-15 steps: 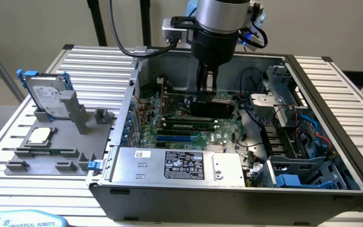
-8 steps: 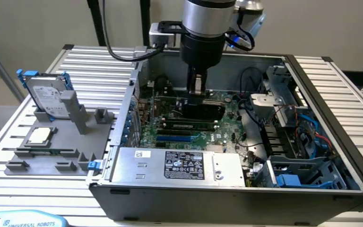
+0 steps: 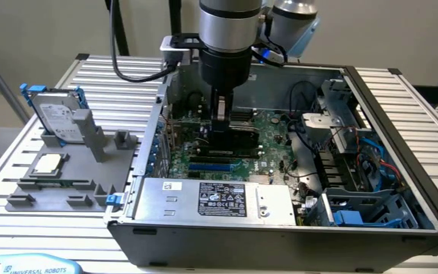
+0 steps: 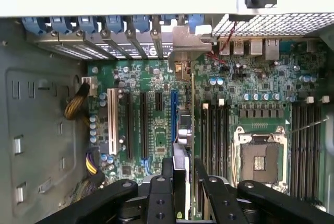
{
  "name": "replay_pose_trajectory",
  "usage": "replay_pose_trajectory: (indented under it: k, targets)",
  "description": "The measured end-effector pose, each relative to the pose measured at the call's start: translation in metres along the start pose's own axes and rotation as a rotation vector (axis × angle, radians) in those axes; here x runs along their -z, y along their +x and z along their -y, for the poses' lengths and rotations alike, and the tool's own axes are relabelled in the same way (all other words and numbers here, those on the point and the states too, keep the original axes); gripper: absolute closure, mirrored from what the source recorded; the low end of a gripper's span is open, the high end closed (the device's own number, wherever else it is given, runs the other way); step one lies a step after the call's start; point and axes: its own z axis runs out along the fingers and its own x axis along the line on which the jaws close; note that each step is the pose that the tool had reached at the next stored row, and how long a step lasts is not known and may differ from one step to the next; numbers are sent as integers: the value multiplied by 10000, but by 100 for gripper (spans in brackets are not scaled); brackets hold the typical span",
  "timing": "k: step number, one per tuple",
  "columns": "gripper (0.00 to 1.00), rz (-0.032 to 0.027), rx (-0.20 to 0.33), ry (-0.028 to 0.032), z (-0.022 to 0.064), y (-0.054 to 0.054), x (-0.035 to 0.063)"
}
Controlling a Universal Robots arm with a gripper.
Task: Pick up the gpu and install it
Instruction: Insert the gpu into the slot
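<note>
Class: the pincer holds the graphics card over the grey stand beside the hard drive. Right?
No. The pincer holds the graphics card inside the open computer case, over its green board, not over the grey stand; see the exterior view.

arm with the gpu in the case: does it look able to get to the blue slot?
Probably yes. The pincer, shut on the gpu, holds the card edge-on right beside the blue slot. No cable or card lies across that slot, and the black slots next to it are empty.
</note>
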Motion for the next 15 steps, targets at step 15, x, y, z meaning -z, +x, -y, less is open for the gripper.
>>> replay_pose_trajectory:
  k: [15]
  targets:
    - [73, 0, 12, 4, -10, 118, -271]
